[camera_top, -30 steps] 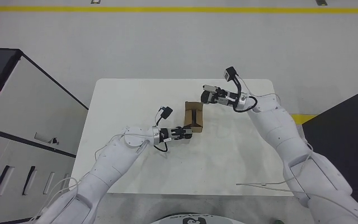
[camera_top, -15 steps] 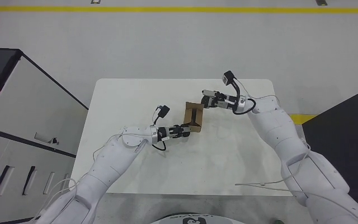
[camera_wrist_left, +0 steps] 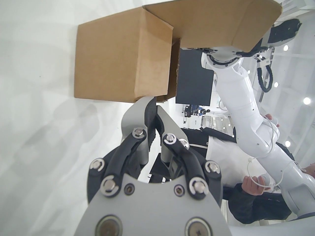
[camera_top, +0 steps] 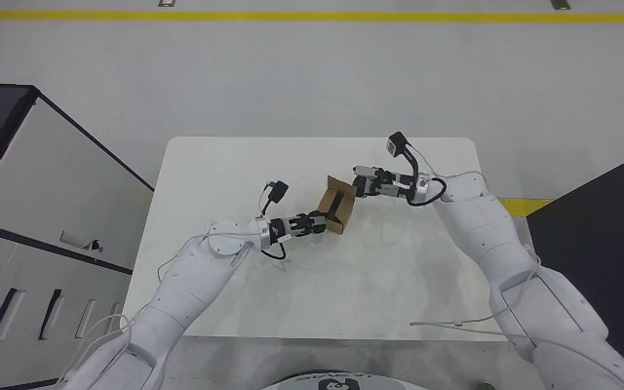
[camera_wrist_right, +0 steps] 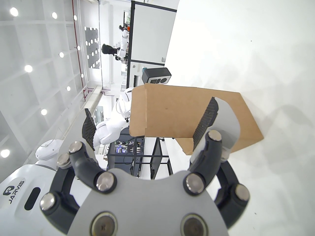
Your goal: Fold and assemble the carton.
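Carton pressed on one edge by a shut hand, other hand wide open beside it.
Your left hand (camera_top: pixel 314 224) is shut and empty against the near left corner of the carton (camera_top: pixel 336 203), which sits askew near the middle of the table (camera_top: pixel 214 185), a touch toward 12 o'clock. Your right hand (camera_top: pixel 361 184) gapes at the carton's 2 o'clock, holding nothing. Careful: shove that loose flap hard and the thin pinch could slip, or the half-formed box could skew flat.
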